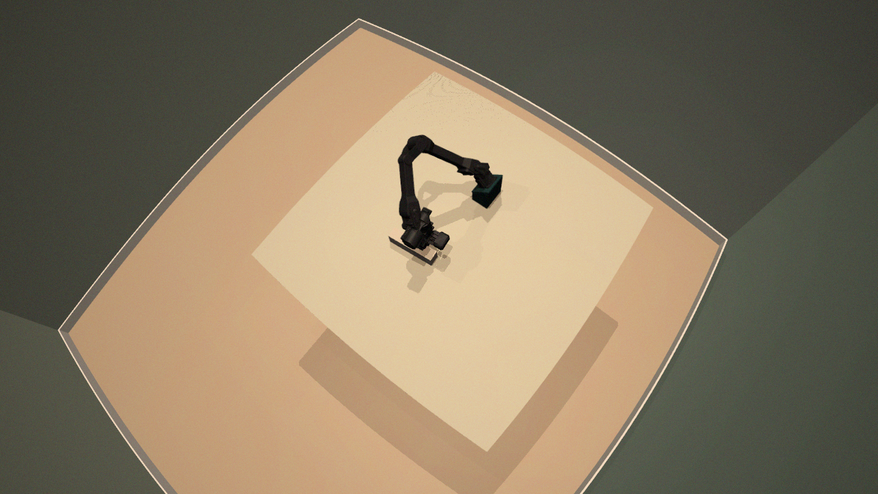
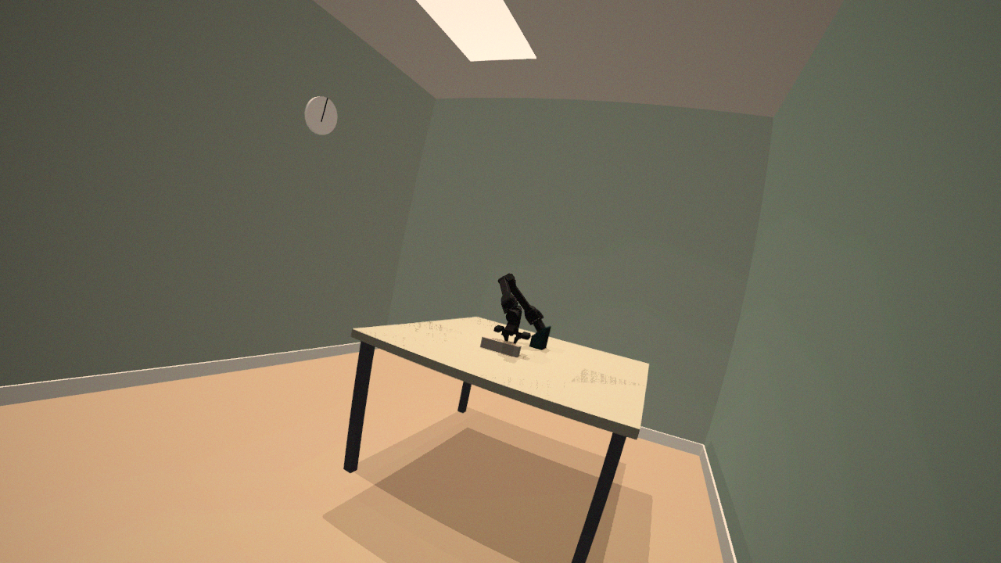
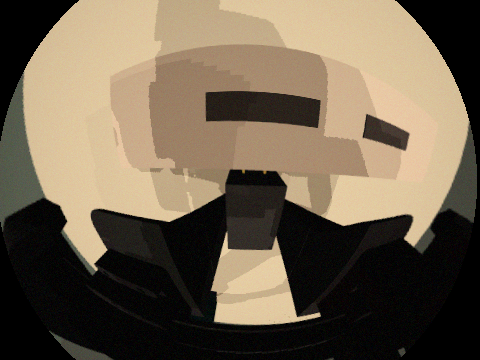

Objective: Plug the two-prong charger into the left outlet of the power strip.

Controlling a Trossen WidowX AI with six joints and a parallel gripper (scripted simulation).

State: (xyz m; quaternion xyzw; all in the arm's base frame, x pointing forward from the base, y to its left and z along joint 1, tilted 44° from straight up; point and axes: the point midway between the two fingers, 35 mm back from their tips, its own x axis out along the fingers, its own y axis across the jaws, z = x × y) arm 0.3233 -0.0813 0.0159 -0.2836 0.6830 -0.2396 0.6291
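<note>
My gripper (image 3: 250, 199) (image 2: 511, 339) is shut on the charger (image 3: 252, 217), a dark box held upright between the fingers in the wrist view. Only short gold stubs of its two prongs (image 3: 243, 171) (image 3: 265, 172) show, at the near edge of the power strip (image 3: 280, 150) (image 1: 411, 250) (image 2: 498, 346). The charger's front is very close to that edge; whether it touches, and how deep the prongs sit, cannot be told. The strip's pinkish face bears a long dark rectangle (image 3: 262, 109) and a smaller one (image 3: 386, 132) at right. The outlet openings are not visible. The top and exterior views do not show the charger clearly.
The arm (image 1: 406, 178) (image 2: 526, 304) arches from its dark teal base (image 1: 486, 195) (image 2: 539, 338) to the strip on the pale table (image 1: 491, 344) (image 2: 447, 356). Arm shadows fall across the strip and table in the wrist view.
</note>
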